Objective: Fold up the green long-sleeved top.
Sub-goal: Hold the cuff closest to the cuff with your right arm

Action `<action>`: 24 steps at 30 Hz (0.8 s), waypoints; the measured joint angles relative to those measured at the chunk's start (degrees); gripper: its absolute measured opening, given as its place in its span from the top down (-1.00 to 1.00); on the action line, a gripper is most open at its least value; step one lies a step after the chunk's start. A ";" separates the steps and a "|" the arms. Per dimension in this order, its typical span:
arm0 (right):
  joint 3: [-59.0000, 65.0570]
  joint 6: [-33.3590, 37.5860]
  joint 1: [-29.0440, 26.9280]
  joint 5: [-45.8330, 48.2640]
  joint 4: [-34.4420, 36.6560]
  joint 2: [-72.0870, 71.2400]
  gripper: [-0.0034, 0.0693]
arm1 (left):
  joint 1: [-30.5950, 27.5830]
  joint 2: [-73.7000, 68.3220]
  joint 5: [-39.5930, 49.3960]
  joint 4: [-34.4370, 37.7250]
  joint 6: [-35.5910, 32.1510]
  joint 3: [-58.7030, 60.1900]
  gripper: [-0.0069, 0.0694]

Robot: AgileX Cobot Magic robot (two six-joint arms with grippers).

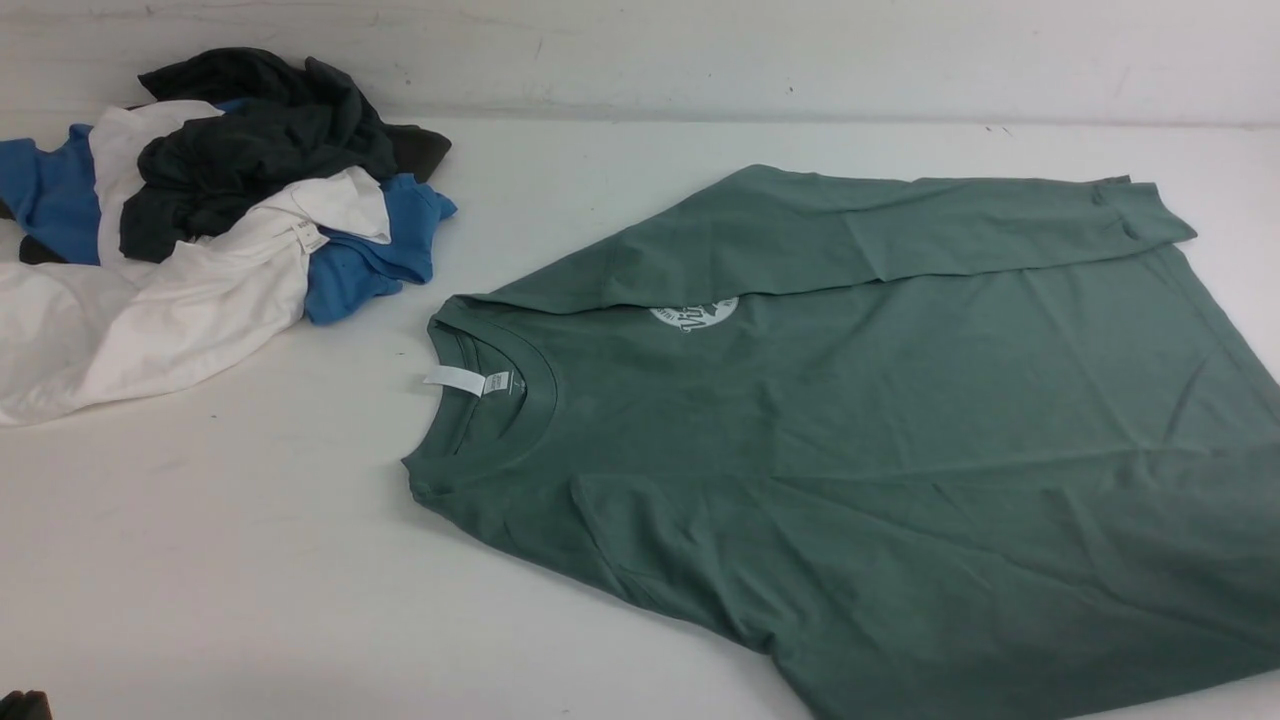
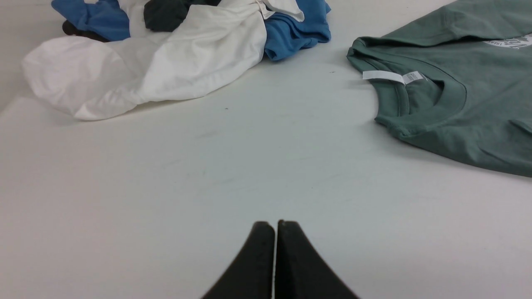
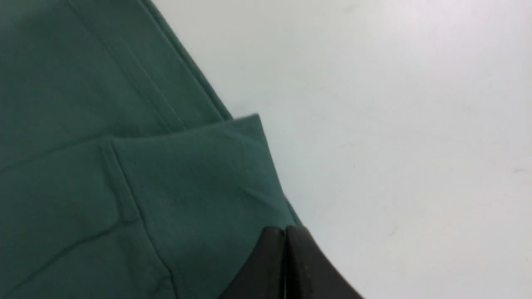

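Your right fingers [image 3: 270, 253] are pressed together, tips over the corner of a cuff [image 3: 199, 174] of the green top [image 3: 54, 104]. From the wrist view you cannot tell whether any cloth is caught between them. That cuff lies flat on the body of the top, beside the stitched hem, with bare surface [image 3: 395, 124] just past it.

Your left fingers [image 2: 262, 249] are also pressed together, tip against tip. They sit low over bare surface, well apart from the top's neck.

Front view: the green top lies spread flat on the surface, right of centre. It runs off the right and bottom edges of the view, with its neck toward the robot's left. A white neck label [image 1: 455, 380] lies across the neck opening. The far sleeve [image 1: 900, 230] is folded over the chest, pointing right, and covers the upper part of the round white logo [image 1: 695, 316].

Farther back on the left is a heap of clothes, near the top's shoulder but not touching it. The white garment [image 1: 150, 310] is nearest, the blue garment [image 1: 370, 260] beside it, and the dark garment [image 1: 260, 140] on top at the back. Beyond that is the pale wall [image 1: 700, 50].
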State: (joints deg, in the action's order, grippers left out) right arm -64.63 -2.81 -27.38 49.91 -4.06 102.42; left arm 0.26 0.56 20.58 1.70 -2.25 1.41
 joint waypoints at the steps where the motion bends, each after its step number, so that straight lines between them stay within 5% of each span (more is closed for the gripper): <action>1: 0.00 0.00 0.00 1.20 0.00 1.36 0.86 | 0.00 0.00 0.00 0.00 0.00 0.00 0.83; 17: -1.56 -0.24 0.07 5.56 -0.52 6.36 0.18 | 0.00 0.00 0.00 0.00 0.00 0.00 0.83; 24: -6.61 -4.74 0.07 14.53 -4.94 7.33 0.08 | 0.00 0.00 0.00 0.00 0.00 0.00 0.83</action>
State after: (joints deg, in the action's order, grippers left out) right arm -71.24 -7.54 -27.31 64.44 -9.00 109.75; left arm 0.26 0.56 20.58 1.70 -2.25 1.41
